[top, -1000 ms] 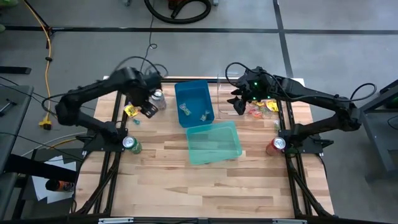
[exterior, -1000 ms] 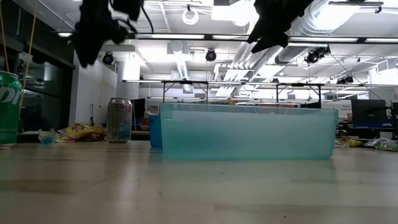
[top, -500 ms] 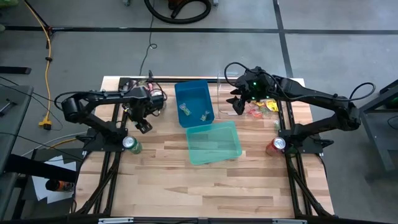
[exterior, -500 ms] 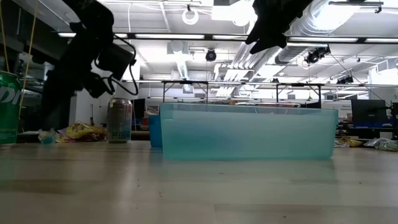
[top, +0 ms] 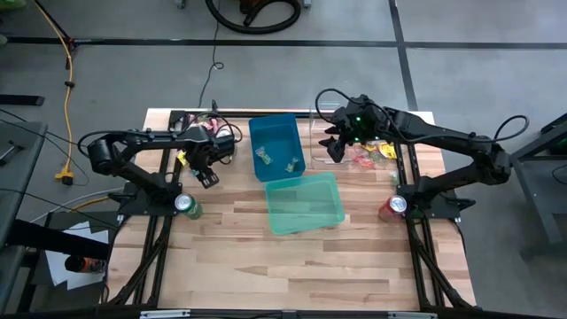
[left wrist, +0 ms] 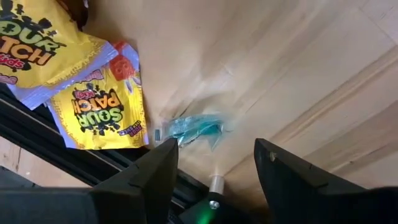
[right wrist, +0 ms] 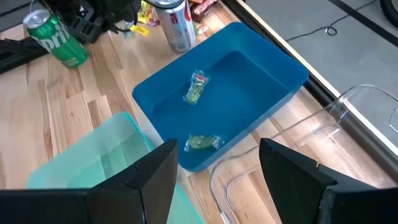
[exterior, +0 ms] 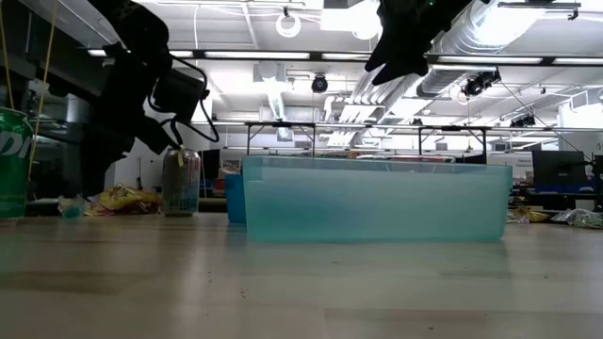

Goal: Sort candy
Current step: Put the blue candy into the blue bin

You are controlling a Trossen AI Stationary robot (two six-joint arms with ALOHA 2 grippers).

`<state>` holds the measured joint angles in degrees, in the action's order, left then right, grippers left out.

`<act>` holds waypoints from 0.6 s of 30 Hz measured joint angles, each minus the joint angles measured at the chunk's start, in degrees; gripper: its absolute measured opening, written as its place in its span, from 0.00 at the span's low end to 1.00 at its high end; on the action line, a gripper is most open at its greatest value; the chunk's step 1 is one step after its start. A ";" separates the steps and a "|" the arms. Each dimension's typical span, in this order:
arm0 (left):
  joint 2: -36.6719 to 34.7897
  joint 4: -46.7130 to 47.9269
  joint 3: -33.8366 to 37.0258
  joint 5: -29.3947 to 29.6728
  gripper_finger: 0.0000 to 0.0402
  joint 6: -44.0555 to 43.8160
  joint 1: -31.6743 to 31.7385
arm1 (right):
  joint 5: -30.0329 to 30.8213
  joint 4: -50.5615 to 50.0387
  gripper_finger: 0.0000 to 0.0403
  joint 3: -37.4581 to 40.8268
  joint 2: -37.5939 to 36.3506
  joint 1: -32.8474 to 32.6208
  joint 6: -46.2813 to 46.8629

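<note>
Candy lies in two heaps. At the table's left are yellow packets (left wrist: pixel 102 112) and a small blue-wrapped piece (left wrist: pixel 196 129), which rests flat on the wood. At the right is a mixed pile (top: pixel 372 155). Two green-wrapped pieces (right wrist: pixel 196 87) lie in the blue bin (top: pixel 276 146). My left gripper (left wrist: pixel 214 152) is low over the left heap and open, pointing steeply down, with the blue-wrapped piece just ahead of its fingertips. My right gripper (right wrist: pixel 217 149) hangs open, high above the table between the blue bin and the clear bin (right wrist: pixel 348 124).
A teal bin (top: pixel 305 202) stands near the blue one. A silver can (exterior: pixel 181 182) is beside the left heap. A green can (top: pixel 186 206) and a red can (top: pixel 392 206) stand at the left and right edges. Bare wood lies toward the near edge.
My left gripper has come down from high over the left heap to just above the table and tipped more steeply downward, staying open; most of the drop came early. The candy and bins have kept their places.
</note>
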<state>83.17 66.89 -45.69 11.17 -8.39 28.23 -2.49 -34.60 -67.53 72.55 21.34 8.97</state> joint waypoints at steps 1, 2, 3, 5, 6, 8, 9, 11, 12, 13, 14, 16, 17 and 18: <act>0.31 0.01 0.00 0.36 0.49 -0.16 -0.01 | -0.01 0.19 0.55 0.00 -0.04 0.00 0.00; 0.73 0.06 0.00 0.63 0.49 -0.34 0.00 | -0.01 0.20 0.55 0.00 -0.04 0.02 0.00; 1.27 0.11 0.00 0.79 0.49 -0.33 0.00 | -0.01 0.10 0.55 0.00 -0.04 0.02 0.02; 2.98 0.11 0.00 0.76 0.49 -0.33 0.00 | -0.01 0.12 0.55 0.00 -0.04 0.02 0.07; 4.02 0.11 0.00 0.76 0.49 -0.34 0.00 | -0.01 0.12 0.55 0.00 -0.04 0.00 0.05; 6.25 0.11 0.00 0.76 0.49 -0.34 0.00 | -0.01 0.12 0.55 0.00 -0.04 0.00 0.07; 7.37 0.11 0.00 0.80 0.49 -0.34 -0.02 | -0.01 0.12 0.55 0.00 -0.04 0.00 0.20; 9.45 0.11 0.00 1.25 0.49 -0.51 -0.04 | -0.02 0.12 0.55 0.00 -0.04 0.00 0.51; 10.36 0.09 0.00 1.47 0.49 -0.75 -0.04 | -0.04 0.12 0.55 0.00 -0.04 0.00 0.57; 11.09 0.07 0.00 1.64 0.49 -0.94 -0.04 | -0.04 0.12 0.55 0.00 -0.04 0.00 0.61; 11.69 0.05 0.00 1.76 0.49 -0.95 -0.04 | -0.04 0.12 0.55 0.00 -0.04 0.00 0.63; 12.39 -0.02 0.00 1.87 0.48 -0.92 -0.12 | -0.04 0.12 0.55 0.00 -0.04 0.00 0.63; 12.52 -0.07 0.00 1.87 0.46 -0.91 -0.12 | -0.04 0.12 0.55 0.00 -0.04 0.00 0.63; 12.56 -0.18 0.00 1.85 0.43 -0.63 -0.11 | -0.04 0.12 0.55 0.00 -0.04 0.00 0.63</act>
<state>95.72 66.72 -45.69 13.02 -9.02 28.12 -2.52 -34.48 -67.53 72.51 21.34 9.61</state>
